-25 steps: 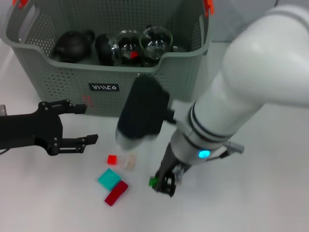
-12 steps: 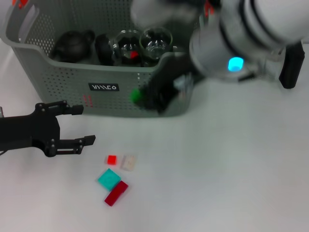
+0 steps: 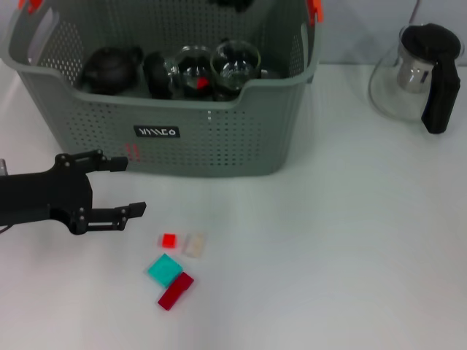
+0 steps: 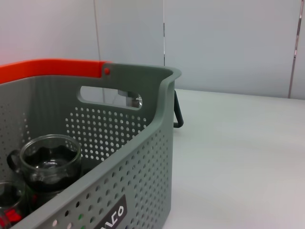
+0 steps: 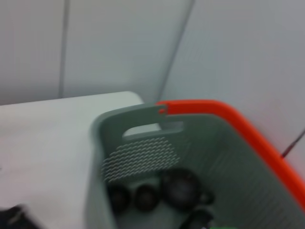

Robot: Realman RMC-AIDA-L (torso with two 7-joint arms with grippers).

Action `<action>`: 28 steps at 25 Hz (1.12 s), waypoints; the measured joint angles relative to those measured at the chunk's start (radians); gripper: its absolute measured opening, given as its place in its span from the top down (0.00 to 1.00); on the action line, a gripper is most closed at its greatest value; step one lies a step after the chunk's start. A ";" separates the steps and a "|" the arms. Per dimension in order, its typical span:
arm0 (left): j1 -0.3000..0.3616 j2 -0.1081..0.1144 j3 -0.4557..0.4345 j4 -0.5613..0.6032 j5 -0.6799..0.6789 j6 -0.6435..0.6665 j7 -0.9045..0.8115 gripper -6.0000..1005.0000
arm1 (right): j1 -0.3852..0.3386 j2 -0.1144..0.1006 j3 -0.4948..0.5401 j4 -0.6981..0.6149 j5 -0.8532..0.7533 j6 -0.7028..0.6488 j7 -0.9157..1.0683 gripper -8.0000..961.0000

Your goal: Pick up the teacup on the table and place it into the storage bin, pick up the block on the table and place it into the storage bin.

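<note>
Storage bin is seen at 12 o'clock, holding teacups; left gripper, fingers spread, hovers at 9; right gripper is nearly closed, most likely on a small item.

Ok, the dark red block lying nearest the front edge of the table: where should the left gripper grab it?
Come from above and close across the short width of the dark red block. It lies flat, long and narrow, turned diagonally, so rotate the left gripper to match. One end touches the teal block, so grip nearer the free end.
</note>
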 joint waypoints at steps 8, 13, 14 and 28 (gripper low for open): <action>-0.014 -0.005 0.000 -0.002 0.000 -0.008 0.000 0.19 | 0.058 -0.002 -0.001 0.359 -0.012 0.351 -0.130 0.77; -0.017 -0.006 0.000 -0.002 0.000 -0.008 -0.003 0.19 | 0.088 0.000 -0.019 0.517 -0.012 0.486 -0.182 0.75; -0.018 -0.006 0.000 -0.002 0.000 -0.008 -0.004 0.19 | 0.090 0.000 -0.026 0.531 -0.016 0.491 -0.186 0.74; -0.021 0.001 0.000 -0.002 0.000 -0.009 -0.006 0.19 | 0.031 -0.002 -0.024 0.419 -0.022 0.485 -0.182 0.50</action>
